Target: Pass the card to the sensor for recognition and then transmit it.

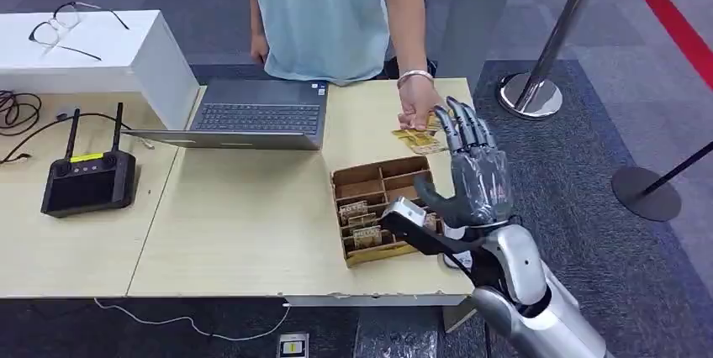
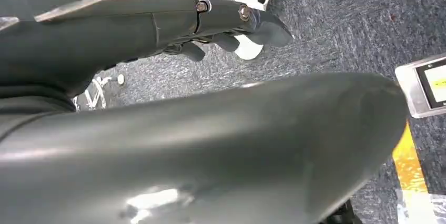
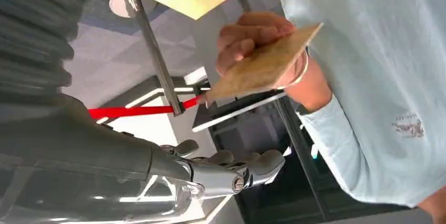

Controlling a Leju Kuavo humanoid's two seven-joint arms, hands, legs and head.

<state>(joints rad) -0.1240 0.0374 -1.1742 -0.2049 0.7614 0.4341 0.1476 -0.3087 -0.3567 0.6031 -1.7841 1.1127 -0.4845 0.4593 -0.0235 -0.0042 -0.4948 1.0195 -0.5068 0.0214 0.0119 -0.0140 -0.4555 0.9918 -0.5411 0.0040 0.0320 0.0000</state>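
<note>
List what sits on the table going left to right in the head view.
Coiled black cable → black controller with antennas → white box → open laptop → wooden compartment tray → cards held in a person's hand above the table, with the robot's right hand raised.

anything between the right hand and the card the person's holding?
Nothing visible. The right hand is raised, fingers apart, beside the tan cardboard card in the person's hand; open air lies between them in the right wrist view.
</note>
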